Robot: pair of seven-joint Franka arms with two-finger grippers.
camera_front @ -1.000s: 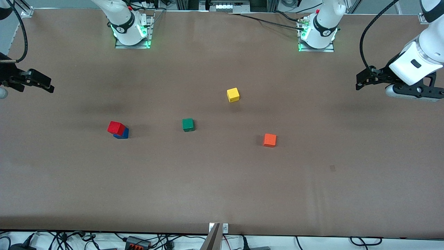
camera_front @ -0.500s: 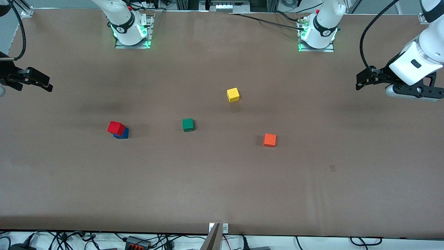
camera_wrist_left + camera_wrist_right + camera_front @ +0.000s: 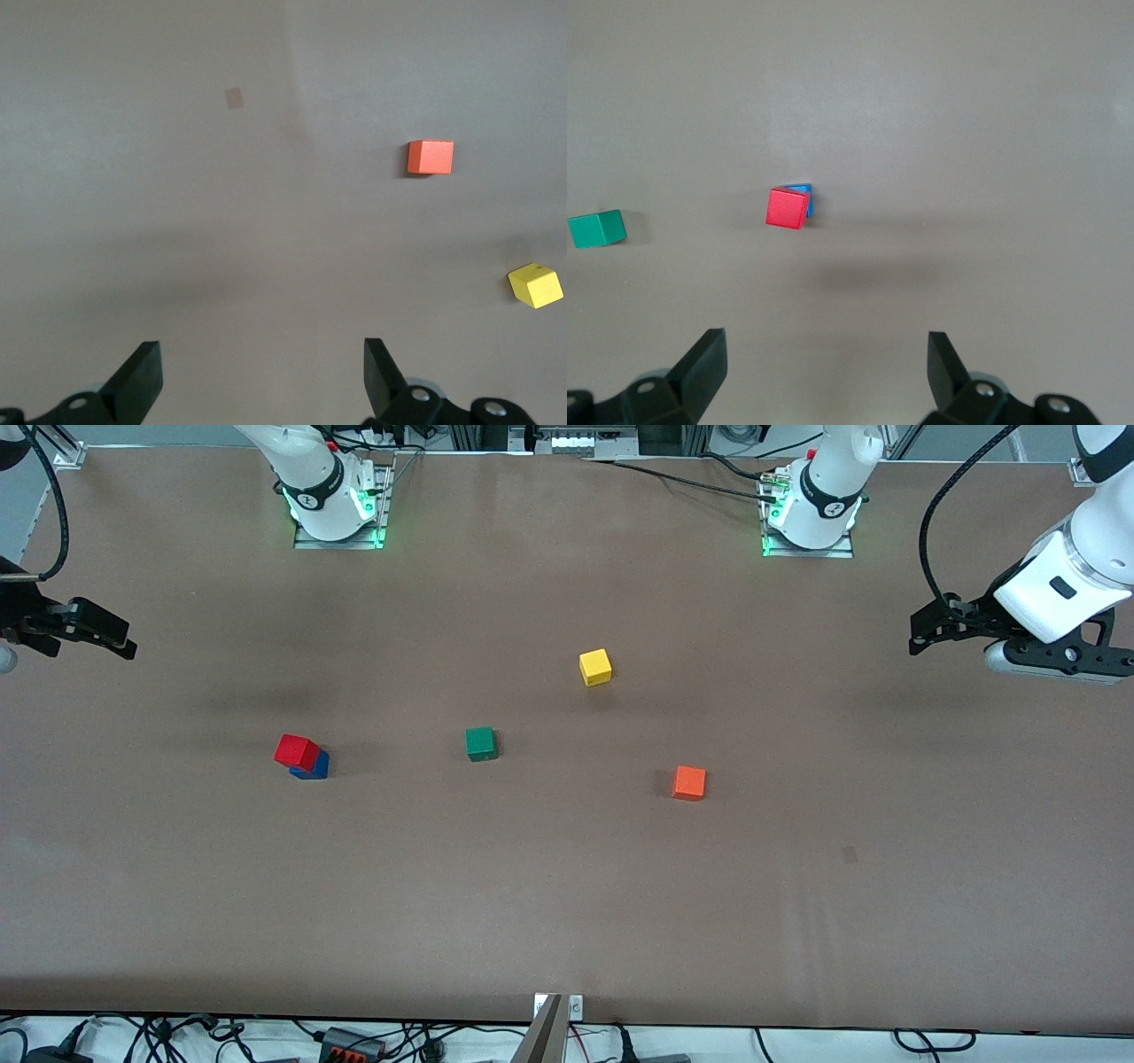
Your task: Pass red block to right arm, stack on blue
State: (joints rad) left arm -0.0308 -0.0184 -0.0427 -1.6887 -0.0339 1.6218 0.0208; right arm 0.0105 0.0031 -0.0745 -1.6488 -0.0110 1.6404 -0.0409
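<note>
The red block [image 3: 296,751] sits on top of the blue block [image 3: 314,766], slightly offset, toward the right arm's end of the table. Both show in the right wrist view, the red block [image 3: 787,208] with a sliver of the blue block [image 3: 803,189] under it. My right gripper [image 3: 106,638] is open and empty, raised over the table's edge at the right arm's end, well away from the stack. My left gripper [image 3: 926,633] is open and empty, raised over the left arm's end of the table. Both sets of jaws stand wide apart over bare table.
A green cube [image 3: 479,743] lies mid-table, a yellow cube [image 3: 595,667] farther from the front camera, an orange cube [image 3: 688,782] toward the left arm's end. The brown table [image 3: 567,903] stretches wide nearer the front camera. Cables lie along its front edge.
My right gripper has stayed where it was. The left arm and all the cubes have stayed still.
</note>
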